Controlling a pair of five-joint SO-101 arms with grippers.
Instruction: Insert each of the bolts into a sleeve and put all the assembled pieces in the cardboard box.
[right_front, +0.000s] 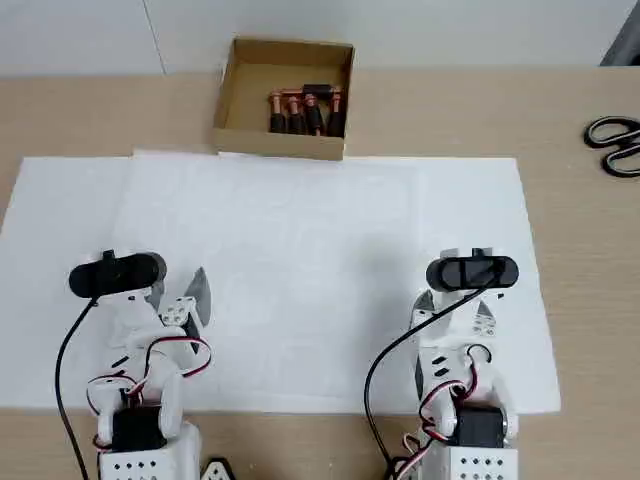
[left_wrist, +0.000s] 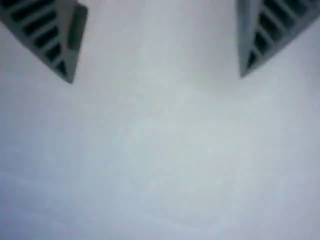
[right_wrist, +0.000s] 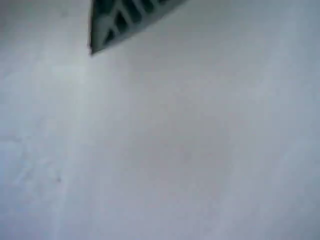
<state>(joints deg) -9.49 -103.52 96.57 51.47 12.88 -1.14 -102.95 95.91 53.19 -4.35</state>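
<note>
Bolts (right_front: 296, 102), 5 of them, each seated in a black sleeve (right_front: 296, 124), lie on the floor of the cardboard box (right_front: 248, 100), 4 side by side and one crosswise at their far ends. The long axes of the 4 run from the table's far edge toward its near edge. Their copper-coloured heads point to the far edge and the sleeves to the near edge. The row sits in the box's right half, close against its near wall. The box itself stands near the far edge of the table (right_front: 570, 210), a little left of the middle.

The table is pale wood. A large white sheet (right_front: 320, 270) covers most of its near half and reaches the box. Scissors (right_front: 615, 145) lie on bare wood at the right edge. A light wall (right_front: 400, 30) rises behind the far edge.

Both arms sit folded back at the near edge, well apart from the box. The left arm (right_front: 140, 410) is by the near left corner of the sheet and the right arm (right_front: 465, 410) by its near right corner. The left gripper (left_wrist: 155, 77) hangs over the sheet with its 2 fingers spread wide and nothing between them. The right gripper (right_front: 455, 304) is also low over the sheet, and whether it is open or closed cannot be told.
</note>
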